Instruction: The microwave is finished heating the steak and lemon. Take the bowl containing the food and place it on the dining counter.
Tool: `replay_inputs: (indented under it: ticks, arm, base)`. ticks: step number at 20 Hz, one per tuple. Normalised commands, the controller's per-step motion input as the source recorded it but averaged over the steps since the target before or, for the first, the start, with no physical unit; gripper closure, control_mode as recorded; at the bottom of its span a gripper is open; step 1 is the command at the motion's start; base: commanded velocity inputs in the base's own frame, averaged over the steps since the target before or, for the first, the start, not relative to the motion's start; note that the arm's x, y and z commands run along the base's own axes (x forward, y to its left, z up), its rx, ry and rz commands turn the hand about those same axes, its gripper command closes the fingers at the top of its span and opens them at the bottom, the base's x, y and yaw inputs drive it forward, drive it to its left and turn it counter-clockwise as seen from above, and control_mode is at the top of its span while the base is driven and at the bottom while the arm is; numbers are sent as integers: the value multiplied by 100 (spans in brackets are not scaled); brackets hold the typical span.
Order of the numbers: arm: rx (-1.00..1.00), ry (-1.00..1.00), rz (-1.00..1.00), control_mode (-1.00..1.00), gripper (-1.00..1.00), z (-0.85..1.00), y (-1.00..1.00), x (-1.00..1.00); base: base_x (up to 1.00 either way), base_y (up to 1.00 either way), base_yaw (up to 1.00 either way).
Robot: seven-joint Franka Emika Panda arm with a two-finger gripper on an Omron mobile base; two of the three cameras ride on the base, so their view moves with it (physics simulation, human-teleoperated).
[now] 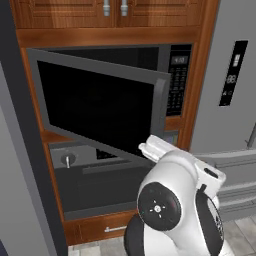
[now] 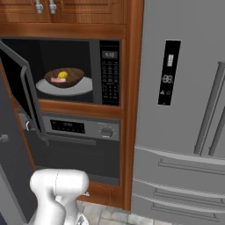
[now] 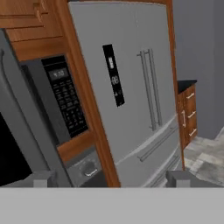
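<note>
The microwave (image 2: 66, 72) door (image 1: 97, 107) hangs partly open, and inside sits the wooden bowl (image 2: 64, 77) on the white turntable plate (image 2: 83, 88), with the steak (image 2: 57, 80) and the lemon (image 2: 63, 74) resting in it. In the hand view the gripper (image 3: 111, 179) has its fingertips (image 3: 41, 179) set wide apart, holding nothing, aimed past the button panel (image 3: 65, 98) toward the refrigerator (image 3: 131, 78). The reach is the job now: swing the hand around the door's edge, come in level over the plate, and close on the bowl's near rim without tipping it. The door looks like the likeliest snag.
</note>
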Motion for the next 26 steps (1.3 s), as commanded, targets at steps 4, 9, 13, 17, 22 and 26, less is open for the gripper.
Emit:
replay_inputs:
  ticks: [4,9,13,17,22,26]
  arm:
    - [21,-9,12,-100,-100,0,-100,0]
    - [22,-11,21,-100,-100,0,-100,8]
    - [26,-2,41,-100,-100,0,-87,52]
    - [34,0,59,-100,-100,0,-25,71]
    - [26,1,62,-100,-100,0,35,58]
    - [13,1,37,-100,-100,-1,97,67]
  base:
    - [0,0,0]
    - [0,0,0]
    - [0,0,0]
    - [0,0,0]
    - [0,0,0]
    - [0,0,0]
